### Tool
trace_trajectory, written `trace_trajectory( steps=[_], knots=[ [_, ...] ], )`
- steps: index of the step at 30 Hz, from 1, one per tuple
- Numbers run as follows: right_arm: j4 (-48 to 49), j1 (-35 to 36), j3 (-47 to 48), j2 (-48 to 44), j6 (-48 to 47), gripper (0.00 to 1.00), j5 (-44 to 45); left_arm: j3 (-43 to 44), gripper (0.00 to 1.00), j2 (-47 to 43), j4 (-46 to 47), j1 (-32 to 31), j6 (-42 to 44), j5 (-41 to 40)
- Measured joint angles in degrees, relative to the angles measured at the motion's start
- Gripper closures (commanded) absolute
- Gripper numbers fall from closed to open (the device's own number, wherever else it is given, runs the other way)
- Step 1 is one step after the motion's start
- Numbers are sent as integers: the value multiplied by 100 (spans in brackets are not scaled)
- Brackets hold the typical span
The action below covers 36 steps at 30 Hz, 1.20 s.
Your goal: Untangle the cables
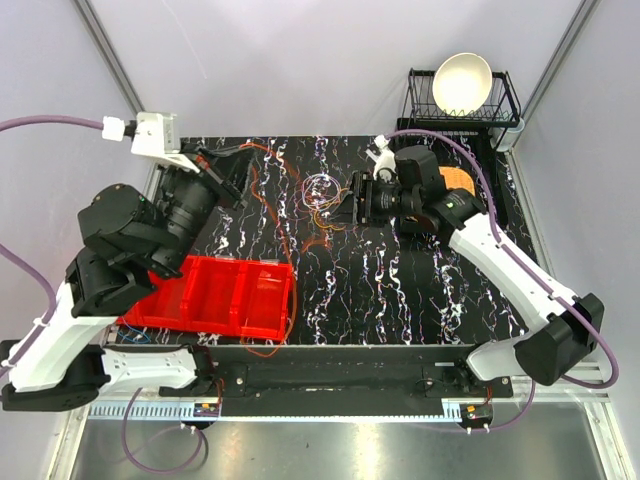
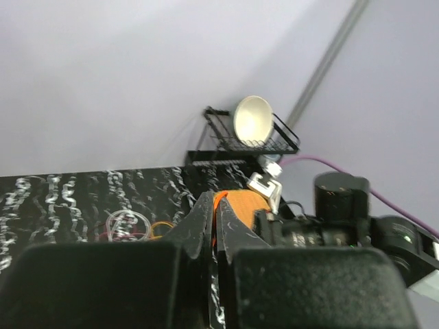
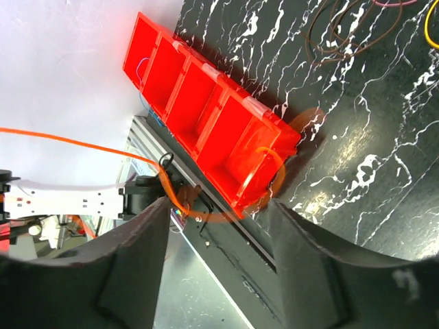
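A tangle of thin cables, white, yellow, pink and brown loops, lies on the black marbled table just left of my right gripper. That gripper is open with nothing between its fingers. A long orange cable runs from my left gripper down past the red bin to the table's near edge. In the left wrist view the left gripper is shut on this orange cable, with the loops beyond. The right wrist view shows the open right gripper, the orange cable curling past the bin's corner, and brown loops.
A red bin with several compartments sits at the front left. A black dish rack holding a white bowl stands at the back right. An orange pad lies behind the right arm.
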Motion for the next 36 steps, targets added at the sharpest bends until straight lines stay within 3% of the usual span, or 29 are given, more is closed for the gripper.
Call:
trace_trajectory(
  steps=[17, 27, 36],
  knots=[
    [-7, 9, -474, -396, 37, 30, 201, -42, 100, -859, 210, 2, 1215, -1801],
    [-17, 11, -597, -396, 55, 30, 212, -133, 100, -839, 149, 2, 1434, -2031],
    [-20, 11, -699, -398, 55, 30, 245, -1049, 100, -1390, 44, 2, 1255, -2251]
  ],
)
